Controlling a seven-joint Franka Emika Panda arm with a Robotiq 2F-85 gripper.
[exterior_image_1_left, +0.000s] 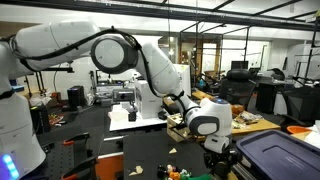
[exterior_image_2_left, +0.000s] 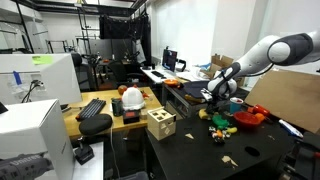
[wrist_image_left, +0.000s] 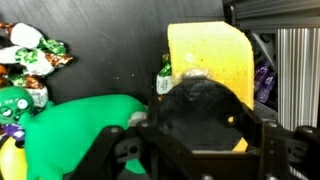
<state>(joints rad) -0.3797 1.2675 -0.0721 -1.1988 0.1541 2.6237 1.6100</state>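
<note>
In the wrist view my gripper (wrist_image_left: 200, 118) is closed around a black round object (wrist_image_left: 195, 100) that fills the space between the fingers. A yellow block (wrist_image_left: 205, 50) stands right behind it. A green soft toy (wrist_image_left: 70, 125) lies to the left, touching the gripper's left finger. In both exterior views the gripper (exterior_image_2_left: 215, 97) (exterior_image_1_left: 213, 148) hangs low over a pile of small toys (exterior_image_2_left: 220, 122) on a black table (exterior_image_2_left: 190, 150). What it holds is too small to tell there.
Crumpled wrappers (wrist_image_left: 30, 55) lie at the upper left in the wrist view, and a slatted metal wall (wrist_image_left: 295, 70) stands at right. A wooden cube box (exterior_image_2_left: 160, 124), keyboard (exterior_image_2_left: 92, 108), red bowl (exterior_image_2_left: 248, 118) and cardboard sheet (exterior_image_2_left: 290, 100) are nearby. A dark bin (exterior_image_1_left: 275, 155) stands beside the gripper.
</note>
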